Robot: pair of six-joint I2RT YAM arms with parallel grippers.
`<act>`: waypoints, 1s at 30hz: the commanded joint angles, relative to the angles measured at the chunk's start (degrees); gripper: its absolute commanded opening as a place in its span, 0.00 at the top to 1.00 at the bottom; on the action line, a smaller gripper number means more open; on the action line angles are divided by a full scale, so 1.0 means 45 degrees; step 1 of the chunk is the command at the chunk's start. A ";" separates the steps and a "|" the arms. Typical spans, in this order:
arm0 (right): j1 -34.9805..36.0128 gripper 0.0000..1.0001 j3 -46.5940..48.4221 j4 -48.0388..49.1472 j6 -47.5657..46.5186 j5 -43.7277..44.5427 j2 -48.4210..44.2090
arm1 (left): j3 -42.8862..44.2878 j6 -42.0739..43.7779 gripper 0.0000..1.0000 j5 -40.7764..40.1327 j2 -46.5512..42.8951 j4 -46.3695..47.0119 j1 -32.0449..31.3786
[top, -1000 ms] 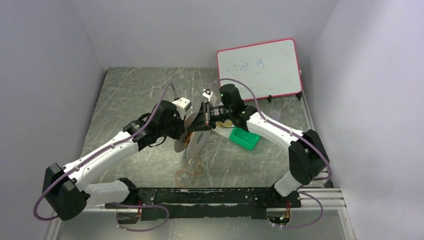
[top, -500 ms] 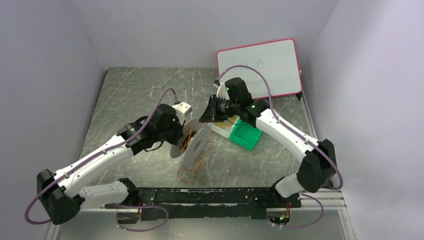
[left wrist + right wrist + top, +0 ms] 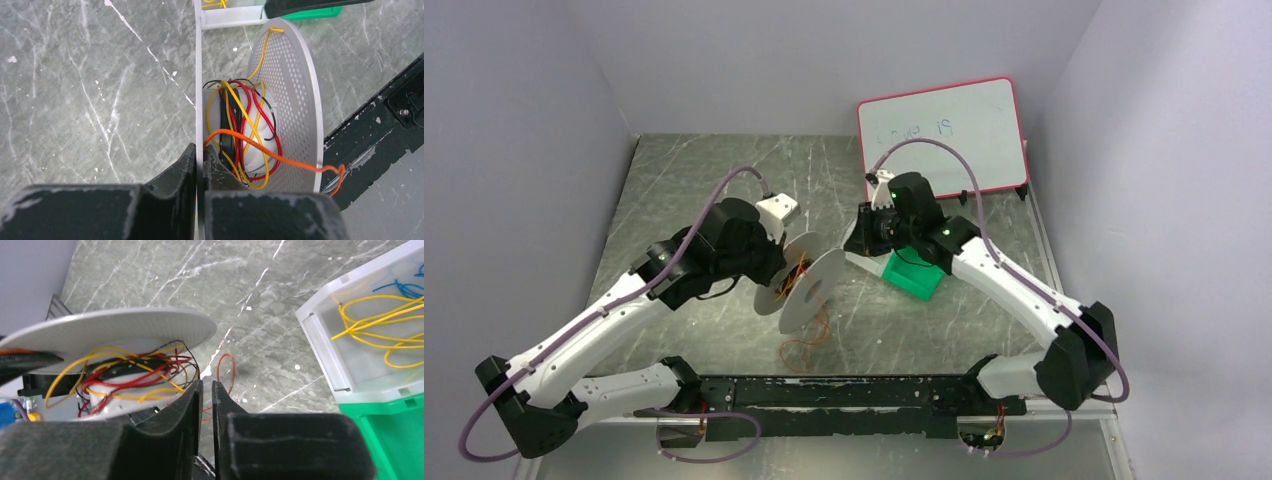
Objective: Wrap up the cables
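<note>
A white two-flange spool (image 3: 814, 290) is held on edge above the table, with red, yellow and black wires round its core. My left gripper (image 3: 774, 268) is shut on the edge of one flange, which shows as a thin white strip (image 3: 199, 100) between the jaws (image 3: 200, 152). The thin orange cable (image 3: 280, 157) runs from the core over the perforated flange (image 3: 295, 100) and hangs off its rim. Its loose end lies in loops on the table (image 3: 799, 350), also in the right wrist view (image 3: 226, 367). My right gripper (image 3: 856, 235) hangs right of the spool (image 3: 125, 330), its jaws (image 3: 205, 387) nearly together with nothing visible between them.
A green bin (image 3: 914, 275) stands under the right wrist, with a clear tray (image 3: 320, 345) of yellow and blue wire loops beside it. A pink-framed whiteboard (image 3: 944, 135) leans at the back right. A black rail (image 3: 854, 390) runs along the front edge.
My right gripper has drawn back to the right, away from the spool. My left arm has lifted the spool slightly. More orange cable now lies on the table.
</note>
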 commanded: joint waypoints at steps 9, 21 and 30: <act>-0.0198 0.57 -0.3592 0.3887 0.0581 -0.0091 -0.4205 | 0.1813 -0.0506 0.93 -0.1557 0.0255 -0.0356 -0.0082; 0.2156 0.46 -0.6905 0.8637 0.1997 -0.1545 -0.4984 | 0.2132 -0.1401 0.93 -0.2392 0.0945 -0.0270 -0.0081; 0.4205 0.45 -0.7790 1.2373 0.2915 -0.0345 -0.3092 | 0.2286 -0.1705 0.93 -0.2444 0.1143 -0.0237 -0.0083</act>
